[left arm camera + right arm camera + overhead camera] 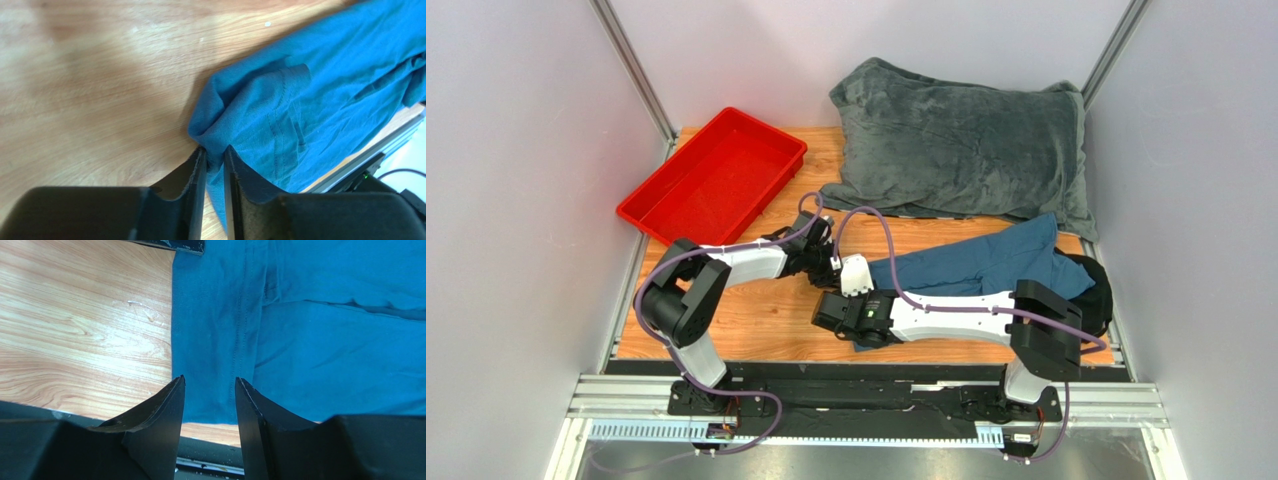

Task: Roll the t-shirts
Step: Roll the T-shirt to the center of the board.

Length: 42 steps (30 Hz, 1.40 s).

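Teal t-shirt (986, 265) lies crumpled on the tabletop's (756, 320) right half, from mid near edge twd right edge. Left pincer (215, 154) clenched on a bunched fold at its left end. Right pincer (210, 382) released, jaws apart over the hem. Fabric prob. light, soft, floppy; best grabbed at hem/corners. No brand/text legible.
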Tool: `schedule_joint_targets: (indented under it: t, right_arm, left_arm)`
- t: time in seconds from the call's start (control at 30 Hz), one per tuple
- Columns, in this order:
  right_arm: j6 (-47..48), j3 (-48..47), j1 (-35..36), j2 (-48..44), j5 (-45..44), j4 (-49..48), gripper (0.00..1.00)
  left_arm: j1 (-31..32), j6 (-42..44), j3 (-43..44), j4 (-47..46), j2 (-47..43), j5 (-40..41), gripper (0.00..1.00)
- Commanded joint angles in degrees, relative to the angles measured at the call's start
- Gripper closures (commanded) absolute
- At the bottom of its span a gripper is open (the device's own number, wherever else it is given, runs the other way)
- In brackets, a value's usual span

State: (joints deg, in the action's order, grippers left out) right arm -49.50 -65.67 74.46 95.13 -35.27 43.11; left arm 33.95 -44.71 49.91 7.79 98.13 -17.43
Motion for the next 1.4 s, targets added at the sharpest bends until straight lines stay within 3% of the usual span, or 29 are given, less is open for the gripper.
schedule_joint_targets:
  t: [0.0, 0.33, 0.8, 1.37]
  right_arm:
    - [1.24, -0.25, 0.95, 2.77, -1.47, -4.97, 0.54]
    - [4.40, -6.21, 4.90, 9.63, -6.48, -4.18, 0.53]
    - [7.83, -11.67, 5.96, 17.36, -10.78, -4.09, 0.49]
    - [5.20, -15.72, 6.05, 24.31, -14.66, 1.01, 0.50]
  left_arm:
    - [0.41, -4.24, -1.22, 4.33, -3.38, 3.01, 0.76]
    - [0.41, -3.98, -0.08, 12.24, -7.34, 3.55, 0.80]
    - [0.41, -3.19, 0.98, 14.97, -7.77, 2.23, 0.80]
    - [0.41, -2.31, 2.21, 16.29, -7.60, 1.88, 0.80]
